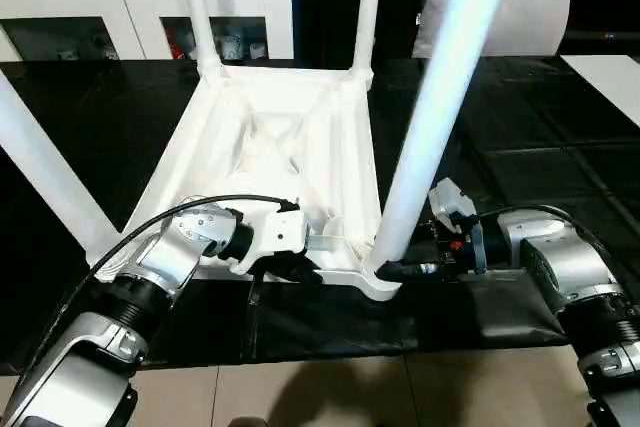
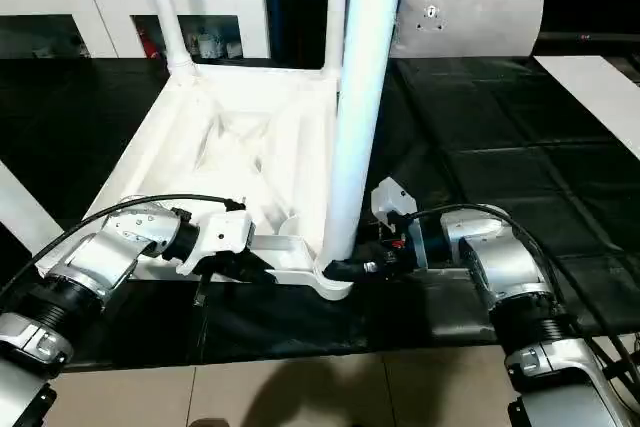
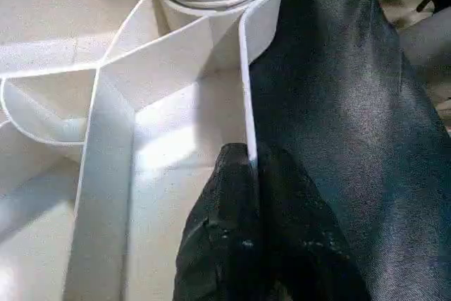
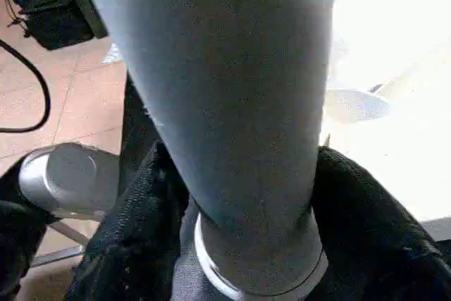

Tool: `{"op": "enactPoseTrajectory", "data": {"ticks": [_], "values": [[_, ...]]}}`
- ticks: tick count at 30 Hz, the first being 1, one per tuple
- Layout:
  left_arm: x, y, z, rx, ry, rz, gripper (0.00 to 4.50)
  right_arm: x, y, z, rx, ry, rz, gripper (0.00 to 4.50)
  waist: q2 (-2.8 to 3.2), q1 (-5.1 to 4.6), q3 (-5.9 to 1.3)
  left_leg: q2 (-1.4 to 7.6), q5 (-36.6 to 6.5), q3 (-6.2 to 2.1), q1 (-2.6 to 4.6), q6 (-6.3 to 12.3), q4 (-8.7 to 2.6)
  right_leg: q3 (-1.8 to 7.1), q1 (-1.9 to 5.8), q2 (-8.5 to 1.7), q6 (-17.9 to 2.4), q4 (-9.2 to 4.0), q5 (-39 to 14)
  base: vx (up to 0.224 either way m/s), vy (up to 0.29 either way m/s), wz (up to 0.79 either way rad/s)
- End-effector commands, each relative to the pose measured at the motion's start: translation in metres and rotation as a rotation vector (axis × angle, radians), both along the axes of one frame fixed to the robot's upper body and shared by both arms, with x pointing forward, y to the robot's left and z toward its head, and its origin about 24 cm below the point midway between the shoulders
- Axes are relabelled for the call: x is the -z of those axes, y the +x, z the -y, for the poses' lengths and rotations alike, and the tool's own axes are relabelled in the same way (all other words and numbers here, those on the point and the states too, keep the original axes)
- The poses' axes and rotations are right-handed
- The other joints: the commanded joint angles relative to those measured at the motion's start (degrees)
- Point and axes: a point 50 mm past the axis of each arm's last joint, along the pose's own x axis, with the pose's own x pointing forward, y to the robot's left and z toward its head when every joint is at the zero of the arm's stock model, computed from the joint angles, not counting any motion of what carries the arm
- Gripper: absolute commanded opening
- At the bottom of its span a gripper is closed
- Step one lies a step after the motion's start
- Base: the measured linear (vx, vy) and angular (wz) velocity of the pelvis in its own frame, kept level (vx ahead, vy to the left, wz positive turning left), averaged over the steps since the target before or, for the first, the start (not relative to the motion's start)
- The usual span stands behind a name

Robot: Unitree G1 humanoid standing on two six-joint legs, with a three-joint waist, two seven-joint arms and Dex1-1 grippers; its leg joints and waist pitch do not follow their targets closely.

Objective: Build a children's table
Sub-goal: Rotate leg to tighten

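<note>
Black sheet [image 1: 560,157] spread across the table top, wrinkled at its near edge, tan tiles [image 1: 330,392] showing beyond it at 6 o'clock. White cabinet [image 1: 135,2] with glass doors standing along the far wall at 11 o'clock, small items dimly visible behind the panes, dark objects on its top. Grey pillow [image 1: 520,12] propped upright at 1 o'clock, against a dark background. White board [image 1: 610,77] lying flat at 3 o'clock, at the sheet's edge. Black cable [image 4: 32,96] looping over tan tiles, near a dark bundle [image 4: 53,8] of gear.
</note>
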Motion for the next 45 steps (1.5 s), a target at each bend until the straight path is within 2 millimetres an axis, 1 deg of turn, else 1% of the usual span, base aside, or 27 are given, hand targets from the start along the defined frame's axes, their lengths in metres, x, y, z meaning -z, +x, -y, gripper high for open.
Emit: {"op": "enactPoseTrajectory", "data": {"ticks": [1,4,5,9,11,13,15,16,17,18,19,20,21,22,23,24,25,26,27,28,29,31,34,36,39,41,45], "values": [[0.006,-0.007,0.006,0.065,0.035,-0.005,0.0,-0.005,-0.001,-0.003,-0.043,0.032,-0.008,2.38,-1.05,-0.34,-4.78,1.8,4.77,1.27,-1.4,5.54,-3.8,3.68,5.11,-3.02,-5.23,-2.76,-18.83,0.0,0.0,0.0],[0.006,-0.007,0.006,0.053,0.022,-0.01,0.0,-0.006,0.0,-0.005,-0.016,0.063,-0.016,2.11,-1.08,-0.38,-4.72,1.68,4.54,1.34,-1.47,5.44,-3.8,3.63,5.13,-2.99,-4.72,-2.96,-19.72,0.0,0.0,0.0],[0.004,-0.006,0.008,0.015,-0.005,-0.022,0.0,-0.006,0.0,-0.01,0.035,0.101,-0.04,2.09,-1.49,-0.52,-4.66,1.67,4.54,1.42,-1.48,5.31,-3.84,3.65,5.2,-2.87,-4.44,-3.0,-19.97,0.0,0.0,0.0],[0.002,-0.004,0.014,-0.068,-0.063,-0.044,0.0,-0.001,0.002,-0.021,0.184,0.109,-0.051,2.02,-1.35,-0.89,-4.5,1.55,4.03,1.36,-1.5,3.99,-4.08,3.54,5.16,-2.85,-2.82,-3.39,-21.68,0.0,0.0,0.0],[0.003,0.0,0.017,-0.165,-0.078,-0.048,0.0,0.005,0.013,-0.028,0.373,0.074,-0.06,2.02,-1.42,-1.77,-4.16,0.96,0.52,1.54,-1.55,2.01,-4.3,3.02,5.15,-2.81,-0.19,-4.49,-27.23,0.0,0.0,0.0],[0.004,0.004,0.019,-0.248,-0.086,-0.041,0.0,0.008,0.024,-0.034,0.564,0.059,-0.082,2.02,-1.02,-3.68,-3.89,0.57,-3.56,1.32,-1.59,0.2,-4.11,1.62,5.18,-2.72,3.42,-6.16,-33.1,-0.054,-0.006,-0.05],[0.001,0.01,0.023,-0.333,-0.113,-0.036,0.0,0.01,0.037,-0.037,0.769,0.032,-0.074,2.02,-0.89,-4.81,-3.94,0.53,-5.8,1.27,-1.43,0.37,-3.91,0.71,5.28,-2.63,4.81,-7.01,-34.57,-0.056,0.005,-0.11],[-0.001,0.013,0.025,-0.376,-0.126,-0.032,0.0,0.01,0.04,-0.038,0.841,0.034,-0.086,2.02,-0.12,-6.24,-4.14,1.27,-8.32,0.83,-1.65,0.82,-3.91,-0.65,6.1,-2.67,6.0,-7.97,-34.25,-0.054,0.007,-0.13],[-0.003,0.018,0.029,-0.432,-0.144,-0.027,0.0,0.009,0.045,-0.039,0.929,0.05,-0.114,2.02,0.25,-6.82,-4.04,2.01,-9.48,0.72,-1.55,1.33,-4.11,-0.77,6.18,-2.61,5.62,-8.22,-33.23,0.0,0.0,0.0],[-0.006,0.022,0.033,-0.488,-0.16,-0.02,0.0,0.009,0.048,-0.04,0.996,0.067,-0.131,2.02,1.06,-7.29,-3.95,4.31,-13.14,-0.11,-1.4,2.22,-5.14,-0.85,7.12,-2.78,4.49,-7.11,-29.81,0.0,0.0,0.0],[-0.008,0.026,0.036,-0.543,-0.178,-0.016,0.0,0.009,0.049,-0.041,1.032,0.077,-0.139,2.02,1.29,-7.42,-3.54,7.26,-19.52,-1.05,-1.48,2.71,-7.03,0.72,7.77,-2.91,2.58,-3.55,-24.04,0.0,0.0,0.0],[-0.008,0.028,0.037,-0.56,-0.183,-0.015,0.0,0.009,0.05,-0.042,1.042,0.08,-0.141,2.02,1.3,-7.0,-3.43,8.06,-22.66,-1.33,-0.95,2.36,-7.82,1.9,7.58,-2.92,1.41,-1.92,-21.27,0.0,0.0,0.0],[-0.009,0.029,0.038,-0.578,-0.189,-0.014,0.0,0.009,0.05,-0.042,1.052,0.082,-0.142,2.02,-0.41,-7.27,-2.62,5.73,-25.96,0.17,0.6,1.29,-7.15,2.58,5.88,-2.88,1.06,-4.29,-25.81,0.0,0.0,0.0],[-0.012,0.033,0.046,-0.635,-0.214,-0.006,0.0,0.009,0.05,-0.047,1.058,0.076,-0.135,2.02,-1.83,-7.3,-2.3,-0.63,-19.64,3.07,3.82,0.73,-1.93,-1.19,1.89,-2.55,5.52,-10.33,-42.78,0.0,0.0,0.0],[-0.013,0.033,0.05,-0.643,-0.219,-0.002,0.0,0.008,0.05,-0.05,1.052,0.08,-0.137,2.02,-2.36,-7.43,-2.84,-1.81,-16.23,3.47,2.89,1.68,-1.29,-2.28,2.57,-2.33,7.74,-9.97,-45.23,0.056,-0.02,0.01],[-0.014,0.033,0.052,-0.644,-0.223,0.002,0.0,0.008,0.05,-0.052,1.048,0.081,-0.136,2.02,-1.37,-7.13,-3.55,-0.69,-12.62,2.81,0.28,3.21,-2.26,-2.93,5.27,-2.59,10.85,-10.15,-43.25,0.0,0.0,0.0],[-0.014,0.033,0.053,-0.643,-0.224,0.003,0.0,0.007,0.05,-0.053,1.046,0.083,-0.137,2.57,-0.08,-6.95,-4.3,1.53,-10.58,1.92,-0.03,3.42,-3.39,-2.48,6.38,-2.97,9.87,-9.47,-36.12,0.0,0.0,0.0],[-0.014,0.032,0.054,-0.643,-0.218,0.013,0.0,0.004,0.049,-0.054,1.033,0.091,-0.121,2.57,0.21,-7.04,-4.43,3.09,-9.52,1.06,-0.76,3.45,-4.27,-1.65,7.29,-3.34,8.23,-8.27,-31.11,0.0,0.0,0.0],[-0.013,0.032,0.054,-0.644,-0.217,0.015,0.0,0.004,0.049,-0.055,1.029,0.093,-0.116,2.57,0.34,-6.87,-4.57,4.23,-8.31,0.52,-1.18,3.56,-4.77,-0.57,7.48,-3.44,6.58,-6.9,-26.08,0.0,0.0,0.0],[-0.013,0.031,0.054,-0.637,-0.213,0.023,0.0,0.002,0.048,-0.055,1.023,0.102,-0.114,2.78,-0.83,-6.75,-3.96,2.41,-7.75,1.68,0.09,2.33,-4.69,0.15,5.63,-3.31,2.56,-7.29,-24.63,0.0,0.0,0.0],[-0.013,0.031,0.053,-0.636,-0.208,0.032,0.0,0.0,0.048,-0.055,1.02,0.113,-0.111,2.89,-1.02,-6.58,-3.94,1.42,-6.86,2.01,-0.02,1.9,-4.6,0.0,5.81,-3.06,1.95,-7.18,-25.99,0.0,0.0,0.0],[-0.013,0.03,0.046,-0.628,-0.197,0.04,0.0,-0.003,0.046,-0.052,0.998,0.134,-0.09,3.08,-0.83,-5.94,-4.58,1.63,-1.0,1.79,-0.56,2.91,-5.02,0.93,6.33,-3.22,-0.02,-5.85,-22.22,0.0,0.0,0.0],[-0.013,0.028,0.037,-0.603,-0.176,0.052,0.0,-0.006,0.044,-0.043,0.958,0.138,-0.06,3.33,-1.18,-5.49,-4.77,1.36,3.66,2.03,-0.8,4.28,-4.68,1.94,5.81,-2.79,-2.25,-4.42,-17.66,0.0,0.0,0.0],[-0.013,0.026,0.031,-0.568,-0.162,0.063,0.0,-0.007,0.042,-0.033,0.919,0.127,-0.029,3.52,-0.98,-5.04,-5.22,1.5,6.77,1.82,-1.24,5.6,-4.41,2.24,6.17,-2.89,-3.21,-3.5,-14.43,0.0,0.0,0.0],[-0.012,0.024,0.024,-0.527,-0.14,0.076,0.0,-0.009,0.038,-0.025,0.844,0.117,-0.009,3.67,-1.31,-3.99,-5.45,1.25,11.54,1.91,-1.73,7.64,-3.58,2.54,5.75,-2.51,-5.0,-2.09,-7.46,0.0,0.0,0.0],[-0.012,0.023,0.022,-0.509,-0.13,0.082,0.0,-0.01,0.036,-0.022,0.821,0.116,-0.012,3.89,-1.3,-3.69,-5.15,1.16,9.42,2.11,-1.94,7.49,-3.62,2.46,5.65,-2.51,-4.44,-2.44,-9.99,0.0,0.0,0.0],[-0.009,0.014,0.01,-0.368,-0.081,0.064,0.0,-0.012,0.028,-0.001,0.687,0.063,0.022,4.16,-1.12,-2.68,-4.77,0.92,2.71,2.53,-1.66,5.27,-3.98,1.89,5.51,-2.03,0.75,-4.29,-20.16,0.0,0.0,0.0]]}}
